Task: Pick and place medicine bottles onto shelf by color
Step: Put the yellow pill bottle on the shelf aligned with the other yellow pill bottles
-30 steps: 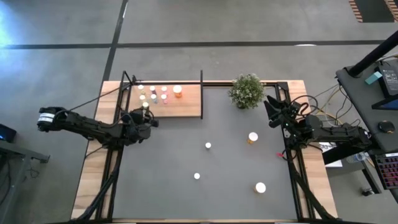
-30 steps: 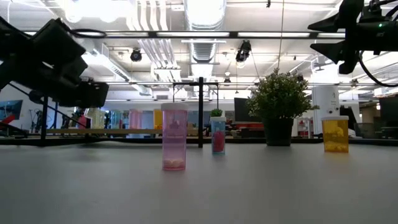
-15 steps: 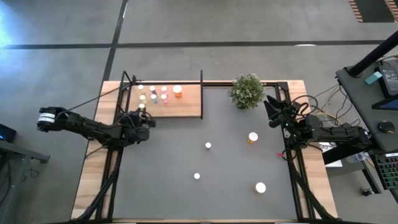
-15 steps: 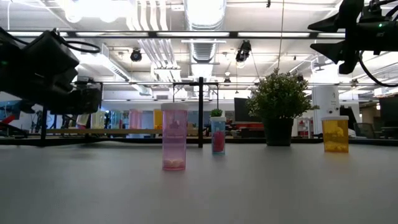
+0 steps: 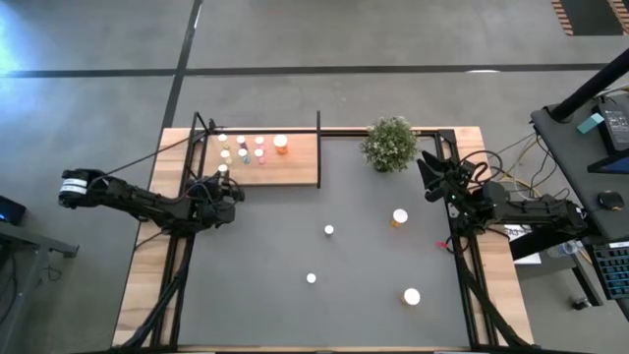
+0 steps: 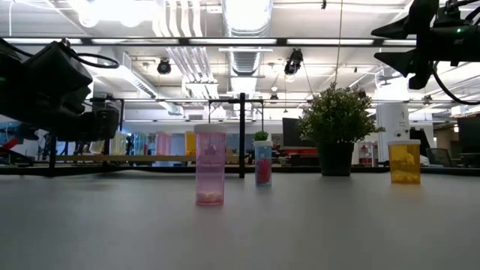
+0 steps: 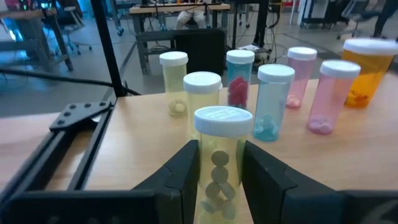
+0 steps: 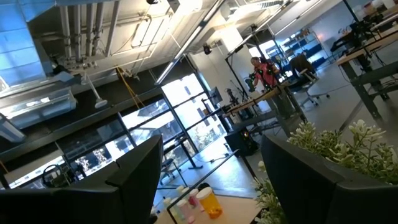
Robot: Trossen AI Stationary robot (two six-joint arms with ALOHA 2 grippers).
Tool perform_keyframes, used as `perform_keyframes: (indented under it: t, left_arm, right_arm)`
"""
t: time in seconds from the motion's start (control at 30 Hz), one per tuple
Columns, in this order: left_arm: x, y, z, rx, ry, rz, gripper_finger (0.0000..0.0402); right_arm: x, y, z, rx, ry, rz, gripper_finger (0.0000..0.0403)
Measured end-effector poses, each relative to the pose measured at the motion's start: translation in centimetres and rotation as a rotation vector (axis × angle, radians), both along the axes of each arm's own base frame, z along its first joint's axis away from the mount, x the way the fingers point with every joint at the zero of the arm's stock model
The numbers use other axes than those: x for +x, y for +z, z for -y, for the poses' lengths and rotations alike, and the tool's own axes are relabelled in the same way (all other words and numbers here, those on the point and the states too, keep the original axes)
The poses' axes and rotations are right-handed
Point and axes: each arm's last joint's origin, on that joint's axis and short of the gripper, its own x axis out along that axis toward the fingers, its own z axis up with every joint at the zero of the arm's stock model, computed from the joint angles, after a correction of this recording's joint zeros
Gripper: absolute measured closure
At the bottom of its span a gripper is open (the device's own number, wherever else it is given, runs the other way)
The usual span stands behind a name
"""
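Left gripper (image 7: 217,180) is clamped on a yellow-green bottle (image 7: 219,158) at the shelf's (image 5: 285,169) near-left corner, other bottles (image 7: 273,99) just ahead. Right gripper (image 5: 428,169) sits beside the plant (image 5: 389,144), fingers apart, apparently empty.

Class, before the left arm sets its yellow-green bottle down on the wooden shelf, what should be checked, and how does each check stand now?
1. Left gripper shut on white-capped yellow-green pill bottle: ok.
2. Bottle upright between the fingers: ok.
3. Bottle over the light-wood shelf board: ok.
4. Lined up behind the two yellow bottles: ok.
5. Bottle's base touching the board: cannot tell.
6. Right gripper, open, parked beside the bushy potted plant: ok.
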Motion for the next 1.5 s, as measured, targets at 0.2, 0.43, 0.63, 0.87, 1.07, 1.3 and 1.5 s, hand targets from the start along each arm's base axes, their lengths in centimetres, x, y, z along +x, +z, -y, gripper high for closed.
perform_keyframes:
  t: [0.2, 0.43, 0.63, 0.87, 1.07, 1.3, 1.5]
  left_arm:
    - [0.0, -0.2, 0.0, -0.014, 0.016, 0.063, 0.0315]
    - [0.2, -0.5, 0.0, -0.022, 0.030, 0.101, 0.0315]
    - [0.5, -1.0, 0.0, -0.001, 0.050, 0.094, 0.0315]
    - [1.0, -1.4, -0.1, 0.020, 0.067, 0.108, 0.0315]
    - [1.3, -1.6, -0.1, 0.028, 0.074, 0.128, 0.0315]
    - [1.5, -1.9, -0.1, 0.040, 0.083, 0.125, 0.0315]
    - [1.4, -2.1, -0.1, 0.041, 0.083, 0.105, 0.0315]
  right_arm:
    - [0.0, 0.0, 0.0, 0.000, 0.000, -0.001, 0.0142]
    - [0.0, 0.0, 0.0, 0.000, 0.000, 0.000, 0.0142]
    - [0.0, 0.0, 0.0, 0.000, 0.000, 0.000, 0.0142]
    - [0.0, 0.0, 0.0, 0.000, 0.000, 0.000, 0.0142]
    - [0.0, 0.0, 0.0, 0.000, 0.000, 0.000, 0.0142]
    - [0.0, 0.0, 0.0, 0.000, 0.000, 0.000, 0.0142]
    - [0.0, 0.0, 0.0, 0.000, 0.000, -0.001, 0.0142]
